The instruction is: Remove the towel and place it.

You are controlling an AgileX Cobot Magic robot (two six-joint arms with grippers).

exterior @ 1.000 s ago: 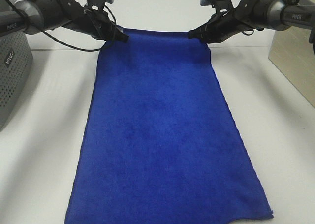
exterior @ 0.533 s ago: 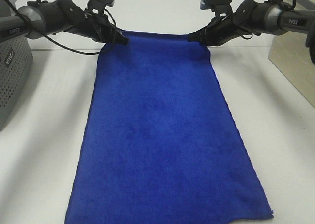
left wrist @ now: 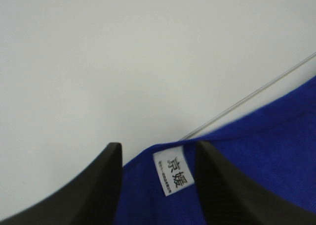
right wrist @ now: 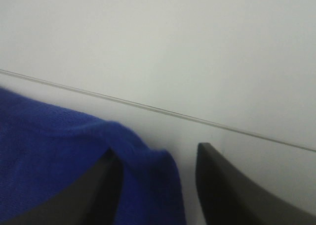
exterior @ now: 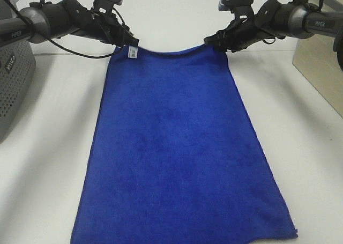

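Towel (exterior: 177,147) lies spread flat down the middle of the bench (exterior: 48,126), its far corners between the parted jaws of both grippers, left (exterior: 130,43) and right (exterior: 210,40), apparently released for placement.

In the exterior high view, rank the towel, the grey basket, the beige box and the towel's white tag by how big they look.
1. towel, by far the largest.
2 and 3. grey basket and beige box: both cut off by the frame edges, so no ranking between them.
4. white tag, the smallest.
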